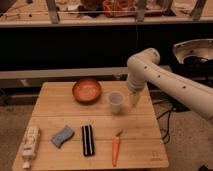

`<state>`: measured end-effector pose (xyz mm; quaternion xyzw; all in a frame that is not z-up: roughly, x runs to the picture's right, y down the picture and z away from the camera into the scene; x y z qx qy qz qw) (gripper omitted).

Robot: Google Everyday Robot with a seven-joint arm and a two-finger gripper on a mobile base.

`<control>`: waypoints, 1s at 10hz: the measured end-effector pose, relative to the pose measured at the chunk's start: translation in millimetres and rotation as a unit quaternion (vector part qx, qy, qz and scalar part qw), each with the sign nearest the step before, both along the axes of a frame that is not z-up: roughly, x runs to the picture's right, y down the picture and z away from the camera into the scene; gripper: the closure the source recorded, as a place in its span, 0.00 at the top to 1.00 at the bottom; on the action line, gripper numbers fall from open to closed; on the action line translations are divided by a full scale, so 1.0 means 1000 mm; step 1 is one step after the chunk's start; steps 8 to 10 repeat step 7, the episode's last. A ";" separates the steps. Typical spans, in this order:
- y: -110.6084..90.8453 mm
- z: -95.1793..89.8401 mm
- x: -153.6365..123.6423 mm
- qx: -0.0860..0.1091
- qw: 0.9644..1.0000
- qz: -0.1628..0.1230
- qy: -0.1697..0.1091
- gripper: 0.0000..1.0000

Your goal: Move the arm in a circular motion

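Observation:
The glossy white arm (165, 80) reaches in from the right over the wooden table (50, 107). Its rounded joint sits above the table's right side and bends down to a narrow beige tip. The gripper (134, 101) at that tip hangs just right of a translucent plastic cup (116, 102), close to the table's right edge and well above the surface. Nothing shows in the gripper.
An orange bowl (87, 90) sits at the table's back middle. A white bottle (30, 141) lies at the front left, with a blue sponge (62, 136), a black bar (88, 140) and a carrot (116, 149) along the front. A dark shelf unit stands behind.

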<state>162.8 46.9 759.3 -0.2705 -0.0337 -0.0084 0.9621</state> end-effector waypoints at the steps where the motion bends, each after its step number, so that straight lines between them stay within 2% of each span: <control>1: 0.012 -0.009 0.030 -0.001 1.000 0.020 0.015 0.80; 3: 0.040 -0.030 0.068 -0.002 0.998 0.045 0.032 0.80; 5: 0.067 -0.045 0.087 -0.003 0.999 0.045 0.029 0.80; 7: 0.078 -0.048 0.084 -0.003 0.999 0.037 0.020 0.80; 10: 0.078 -0.048 0.084 -0.003 0.999 0.037 0.020 0.80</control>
